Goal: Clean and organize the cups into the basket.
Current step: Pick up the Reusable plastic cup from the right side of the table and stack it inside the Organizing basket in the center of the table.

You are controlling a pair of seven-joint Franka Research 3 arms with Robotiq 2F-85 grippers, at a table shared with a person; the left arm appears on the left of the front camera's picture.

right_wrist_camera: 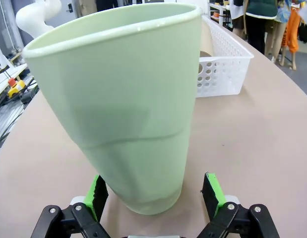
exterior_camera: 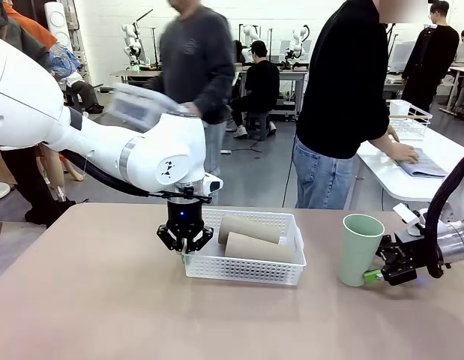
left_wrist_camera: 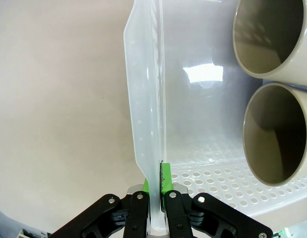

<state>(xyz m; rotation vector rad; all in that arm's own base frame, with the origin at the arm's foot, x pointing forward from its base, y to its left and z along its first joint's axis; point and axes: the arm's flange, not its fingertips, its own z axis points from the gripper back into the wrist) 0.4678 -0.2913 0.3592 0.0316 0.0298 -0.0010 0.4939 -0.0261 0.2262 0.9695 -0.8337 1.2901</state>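
Right wrist view, mint cup (right_wrist_camera: 133,114) between wide right jaws, left jaws pinching basket (left_wrist_camera: 143,99) rim.

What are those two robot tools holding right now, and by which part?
The left tool pinches the white basket by the wall at its left end. The right tool stands open around the base of the mint green cup, gripping nothing.

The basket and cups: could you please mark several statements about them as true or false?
1. Two brown cups lie on their sides in the basket. True.
2. The mint cup lies in the basket. False: it stands upright on the table, outside the basket.
3. The left end effector is shut on the basket's wall. True.
4. The right end effector grips the mint cup. False: its jaws stand open either side of the cup's base.
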